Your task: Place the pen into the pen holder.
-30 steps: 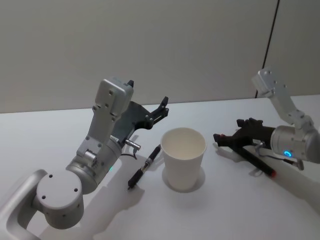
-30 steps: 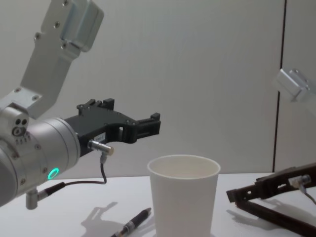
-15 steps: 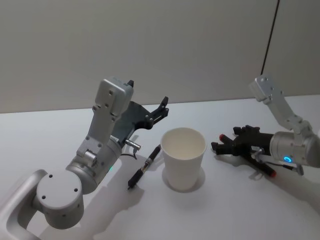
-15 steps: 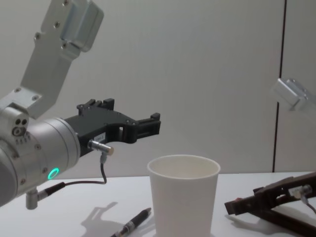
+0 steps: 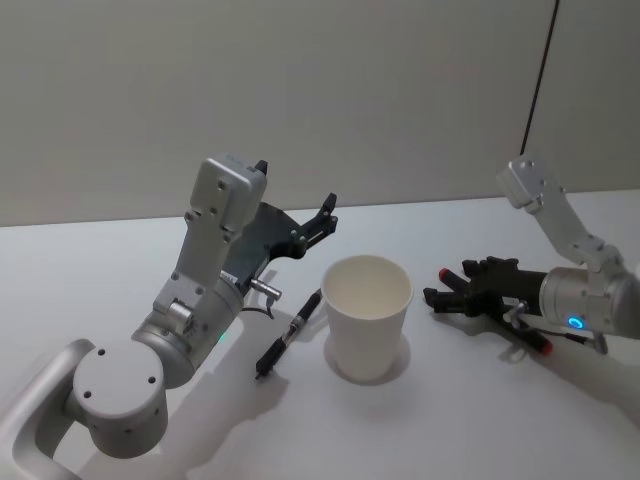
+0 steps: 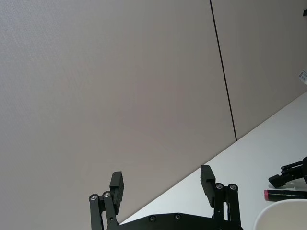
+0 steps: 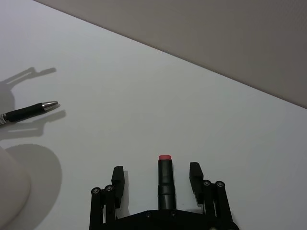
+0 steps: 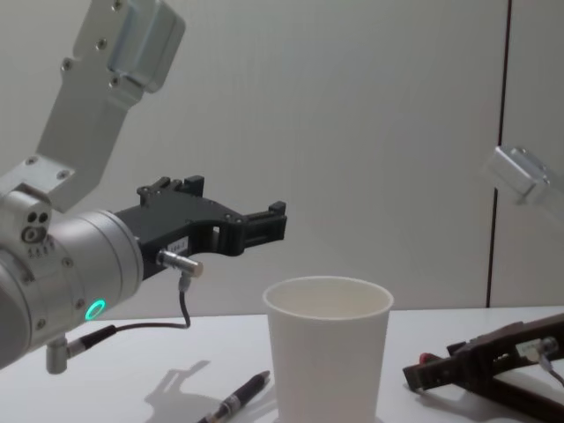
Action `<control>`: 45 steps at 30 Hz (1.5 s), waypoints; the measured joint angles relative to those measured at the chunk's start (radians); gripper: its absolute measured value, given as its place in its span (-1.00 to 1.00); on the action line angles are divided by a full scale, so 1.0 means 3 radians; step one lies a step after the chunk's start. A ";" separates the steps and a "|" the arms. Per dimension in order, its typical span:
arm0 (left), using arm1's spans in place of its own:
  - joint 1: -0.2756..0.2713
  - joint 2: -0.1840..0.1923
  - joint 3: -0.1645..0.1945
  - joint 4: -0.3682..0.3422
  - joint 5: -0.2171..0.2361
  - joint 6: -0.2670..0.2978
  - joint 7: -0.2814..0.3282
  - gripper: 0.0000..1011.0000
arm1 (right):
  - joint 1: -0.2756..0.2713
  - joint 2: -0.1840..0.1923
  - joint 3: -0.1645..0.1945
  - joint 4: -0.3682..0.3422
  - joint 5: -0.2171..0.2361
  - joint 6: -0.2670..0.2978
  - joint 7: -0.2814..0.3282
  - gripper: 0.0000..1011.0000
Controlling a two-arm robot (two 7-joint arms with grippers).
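The pen holder (image 5: 368,318) is a white paper cup standing upright at the table's middle, also in the chest view (image 8: 328,348). A dark pen with red ends (image 7: 164,175) lies on the table to its right. My right gripper (image 5: 447,283) is low over that pen, open, one finger on each side with gaps showing (image 7: 156,176). The pen's red end (image 8: 426,359) pokes out at the right gripper's tip (image 8: 416,377). A black pen (image 5: 290,335) lies left of the cup. My left gripper (image 5: 325,215) hangs open in the air behind it (image 6: 162,181).
The black pen's silver tip (image 7: 31,111) and the cup's wall (image 7: 9,191) show in the right wrist view. A grey wall with a dark vertical seam (image 5: 540,70) stands behind the white table (image 5: 450,420). My left arm's large base (image 5: 115,395) fills the near left.
My right gripper has dropped toward the table and turned to straddle the red-ended pen, whose red end now shows at its tip. The left arm, cup and black pen have not moved.
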 joint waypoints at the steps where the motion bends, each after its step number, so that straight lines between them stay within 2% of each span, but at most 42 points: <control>1: 0.0000 0.0000 0.0000 0.0000 0.0000 0.0000 0.0000 0.98 | 0.0000 0.0000 0.0000 0.0000 0.0000 -0.0001 0.0001 0.75; 9: 0.0000 0.0000 0.0000 0.0000 0.0000 0.0000 0.0000 0.98 | -0.0003 0.0002 -0.0003 0.0004 0.0001 -0.0007 0.0012 0.29; 12: 0.0000 0.0000 0.0000 0.0000 0.0000 0.0000 0.0000 0.98 | -0.0003 0.0003 -0.0004 0.0005 0.0001 -0.0008 0.0014 0.02; 15: 0.0000 0.0000 0.0000 0.0000 0.0000 0.0000 0.0000 0.98 | -0.0004 0.0004 -0.0005 0.0006 0.0001 -0.0009 0.0016 -0.09; 16: 0.0000 0.0000 0.0000 0.0000 0.0000 0.0000 0.0000 0.98 | -0.0004 0.0004 -0.0006 0.0007 0.0001 -0.0010 0.0016 -0.22; 24: 0.0000 0.0000 0.0000 0.0000 0.0000 0.0000 0.0000 0.98 | -0.0004 0.0006 -0.0006 0.0009 -0.0001 -0.0011 0.0018 -0.67; 45: 0.0000 0.0000 0.0000 0.0000 0.0000 0.0000 0.0000 0.98 | -0.0003 0.0006 -0.0005 0.0008 0.0000 -0.0011 0.0020 -0.67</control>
